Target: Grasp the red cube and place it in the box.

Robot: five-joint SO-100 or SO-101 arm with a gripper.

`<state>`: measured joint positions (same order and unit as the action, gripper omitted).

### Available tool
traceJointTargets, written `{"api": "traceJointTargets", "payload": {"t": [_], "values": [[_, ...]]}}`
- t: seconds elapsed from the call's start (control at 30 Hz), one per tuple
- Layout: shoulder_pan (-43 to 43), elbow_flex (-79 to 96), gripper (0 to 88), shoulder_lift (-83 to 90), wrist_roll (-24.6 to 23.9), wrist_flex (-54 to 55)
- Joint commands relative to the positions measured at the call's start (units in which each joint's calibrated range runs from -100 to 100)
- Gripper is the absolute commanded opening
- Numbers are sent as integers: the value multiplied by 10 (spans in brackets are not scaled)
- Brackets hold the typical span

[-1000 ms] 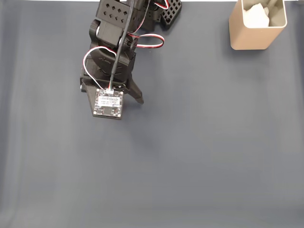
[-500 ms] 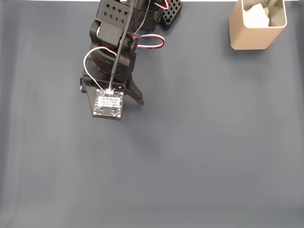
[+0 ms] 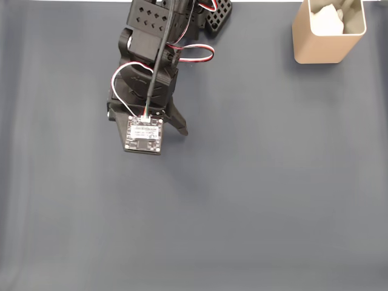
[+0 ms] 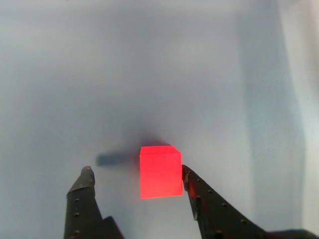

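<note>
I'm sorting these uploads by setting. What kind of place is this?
Likely a hobby or lab tabletop rig: a plain dark mat, a small black arm with exposed wiring, one beige box and a red cube.

dark grey-blue table surface (image 3: 273,200); white crumpled item (image 3: 326,21) at top right.

I see a dark grey-blue table (image 3: 254,200). The box (image 3: 328,31) stands at its far right corner, and the red cube (image 4: 160,172) rests on the surface in my wrist view.
</note>
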<state>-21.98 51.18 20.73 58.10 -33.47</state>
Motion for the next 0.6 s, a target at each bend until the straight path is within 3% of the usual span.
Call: {"api": "traceJointTargets", "payload": {"t": [0.0,0.2,0.57], "values": [[3,-31,404,9,-3,8],[2,-31,348,9,-4,8],[1,-31,49,11,0,2]]}}
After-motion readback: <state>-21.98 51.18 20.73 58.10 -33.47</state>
